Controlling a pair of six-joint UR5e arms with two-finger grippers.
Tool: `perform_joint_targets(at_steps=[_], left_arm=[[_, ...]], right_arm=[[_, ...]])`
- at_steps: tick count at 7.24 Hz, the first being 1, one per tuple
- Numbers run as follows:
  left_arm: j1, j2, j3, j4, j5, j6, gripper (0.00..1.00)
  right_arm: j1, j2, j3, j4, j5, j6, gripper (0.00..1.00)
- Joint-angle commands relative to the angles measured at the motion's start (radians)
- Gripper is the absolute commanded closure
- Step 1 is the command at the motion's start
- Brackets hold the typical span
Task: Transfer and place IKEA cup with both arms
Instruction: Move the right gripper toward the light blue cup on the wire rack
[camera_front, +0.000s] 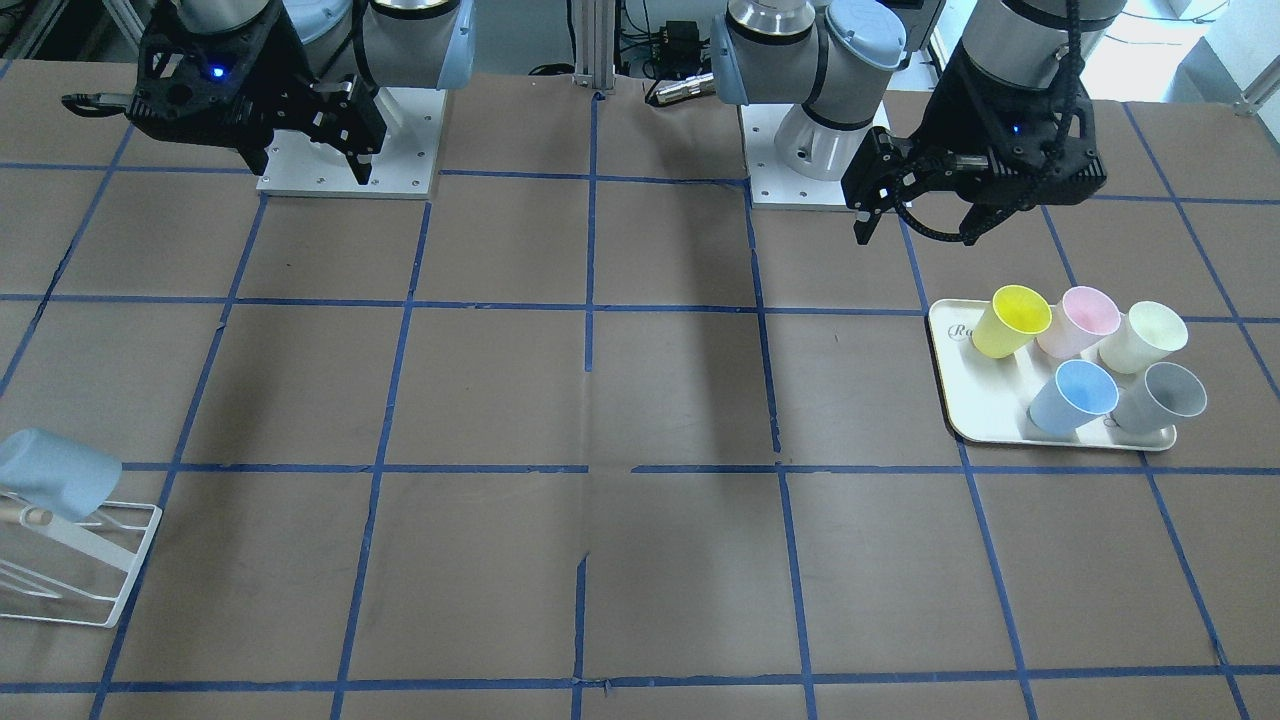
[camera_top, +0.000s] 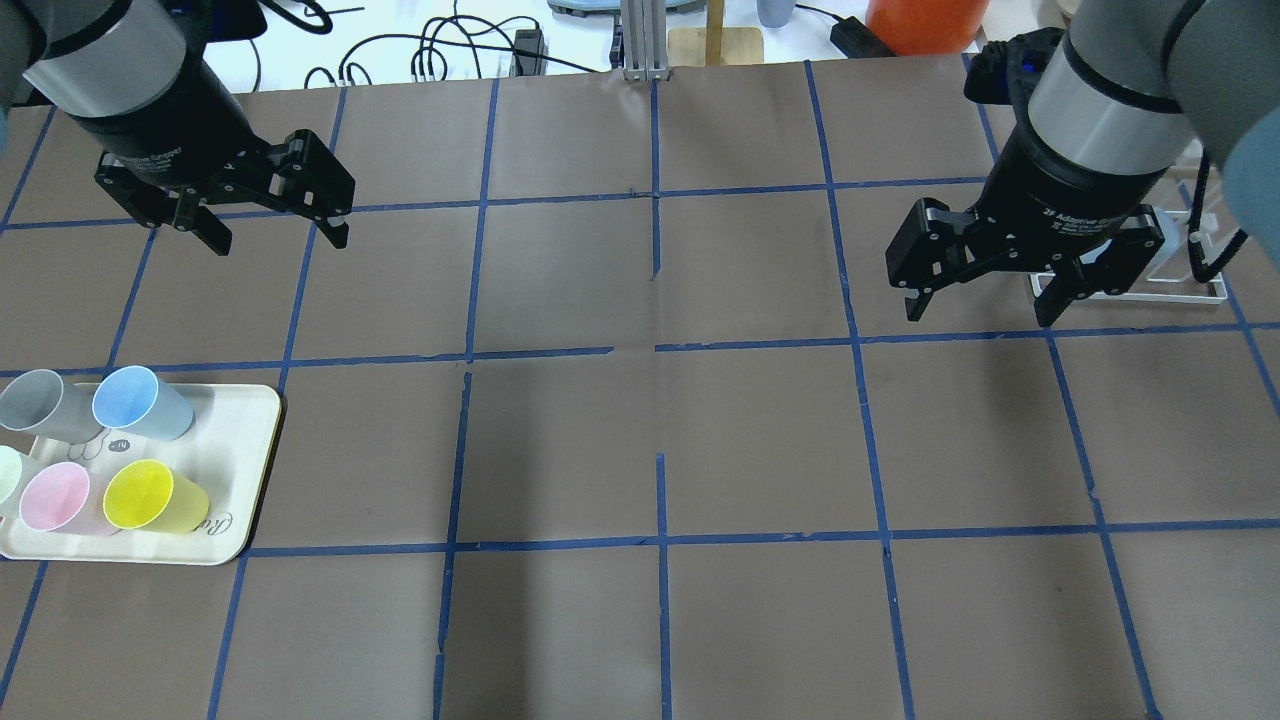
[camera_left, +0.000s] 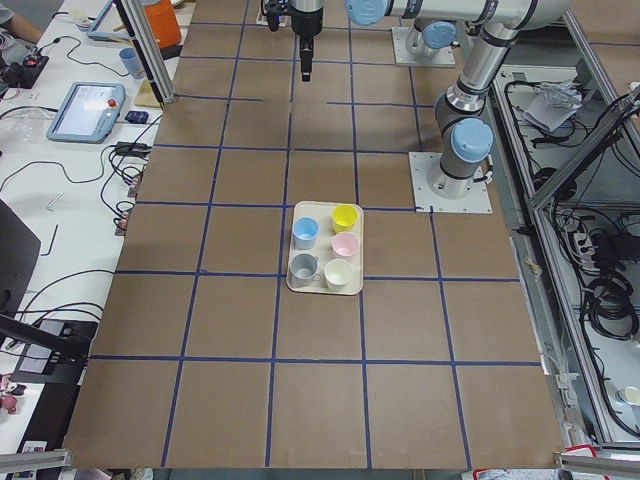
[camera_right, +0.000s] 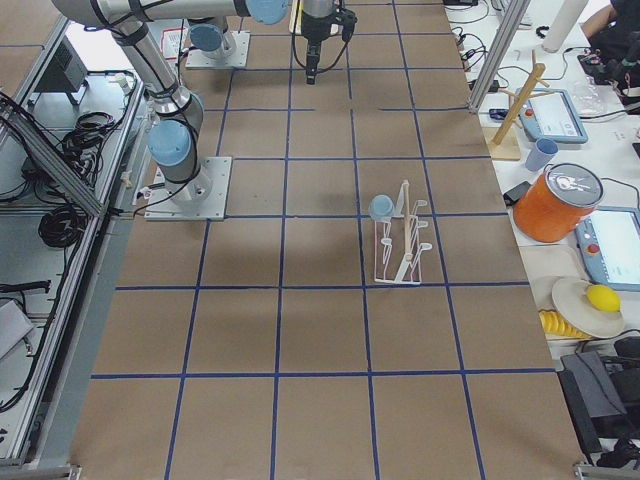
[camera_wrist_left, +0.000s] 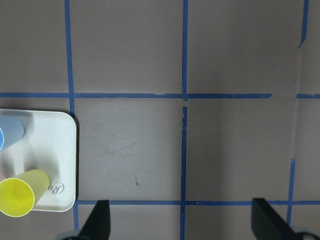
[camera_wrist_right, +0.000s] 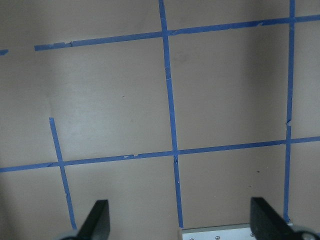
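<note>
Above brown gridded table (camera_top: 660, 440), left gripper (camera_top: 280, 238) and right gripper (camera_top: 978, 312) hang spread wide (both empty).

Pale blue IKEA cup (camera_front: 55, 482), tilted on white rack (camera_front: 134, 568)

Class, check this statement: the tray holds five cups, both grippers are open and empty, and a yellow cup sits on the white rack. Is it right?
Not quite. The white rack holds a pale blue cup, not a yellow one; the exterior front-facing view shows it. The yellow cup is on the tray. The rest is right.
</note>
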Motion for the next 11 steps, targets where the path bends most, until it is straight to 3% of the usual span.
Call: perform_joint_targets(at_steps=[1, 4, 7, 11], left_arm=[[0.000, 0.001, -0.003, 0.001, -0.007, 0.002, 0.00], [-0.003, 0.004, -0.017, 0.001, -0.010, -0.002, 0.00], [-0.004, 0.007, -0.020, 0.004, -0.002, 0.000, 0.00], [-0.003, 0.005, -0.021, 0.004, -0.004, -0.002, 0.00]], right_arm=[[-0.007, 0.003, 0.000, -0.004, -0.004, -0.003, 0.00], [-0.167, 0.043, 0.000, -0.048, 0.012, -0.131, 0.00], [-0.331, 0.052, 0.000, -0.090, 0.013, -0.392, 0.00], [-0.496, 0.170, 0.000, -0.232, 0.017, -0.687, 0.00]])
